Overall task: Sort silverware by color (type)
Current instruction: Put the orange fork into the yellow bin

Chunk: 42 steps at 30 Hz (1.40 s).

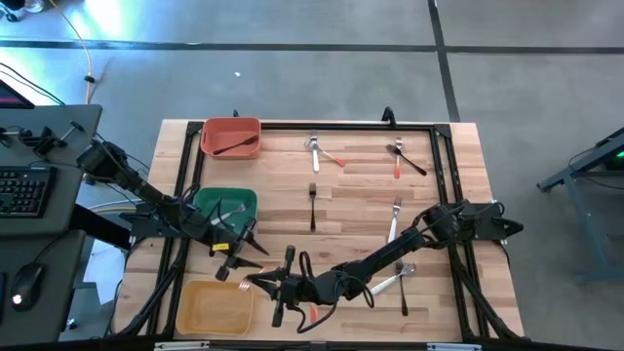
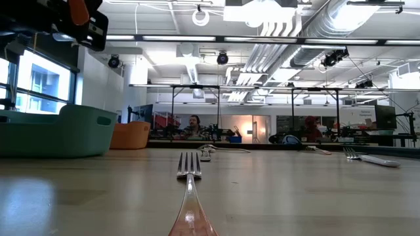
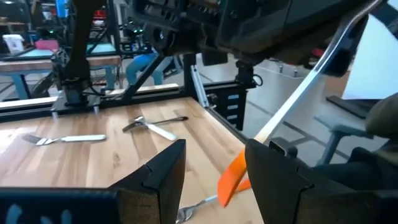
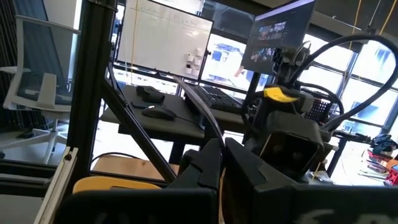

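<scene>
A pale wooden plank table framed by black rails stands on a grey concrete floor. Three rectangular plastic bins line one side: an orange-red bin with a black utensil inside, a green bin beside it, and a yellow bin beyond that.

The left gripper hovers between the green bin and the yellow bin, its fingers part open with nothing between them. The right gripper sits just beside the yellow bin, fingers pressed shut on a utensil. An orange-handled utensil lies on the wood near both grippers.

Apart from a white-handled utensil in the green bin, the other silverware is scattered over the table: a black fork mid-table, a white-handled fork farther out, a crossed silver and orange pair near the orange-red bin, another crossed pair beyond it, and a white-handled spoon crossing a dark fork.
</scene>
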Tool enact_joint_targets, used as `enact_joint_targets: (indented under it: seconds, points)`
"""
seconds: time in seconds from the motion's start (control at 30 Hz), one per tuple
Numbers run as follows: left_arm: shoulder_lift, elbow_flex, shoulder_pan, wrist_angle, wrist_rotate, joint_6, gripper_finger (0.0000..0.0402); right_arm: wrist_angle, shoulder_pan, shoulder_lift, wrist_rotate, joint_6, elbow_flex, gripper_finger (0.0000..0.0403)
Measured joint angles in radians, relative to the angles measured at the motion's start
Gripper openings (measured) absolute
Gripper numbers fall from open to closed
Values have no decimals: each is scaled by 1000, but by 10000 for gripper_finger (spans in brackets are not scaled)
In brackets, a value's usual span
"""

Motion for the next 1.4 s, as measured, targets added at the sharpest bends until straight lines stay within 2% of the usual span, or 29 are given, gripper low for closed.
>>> enact_joint_targets:
  seconds: [0.3,0.7,1.07,1.4]
  points:
    - [109,46,-24,-4,22,73,159,-1,-6,0,-3,-6,0,0]
    - [20,46,-25,-203,-10,91,159,16,20,0,37,-64,0,0]
    - [6,46,-27,-154,56,46,159,15,9,0,39,-63,0,0]
    - [18,55,-27,-81,41,2,159,15,8,0,37,-61,0,0]
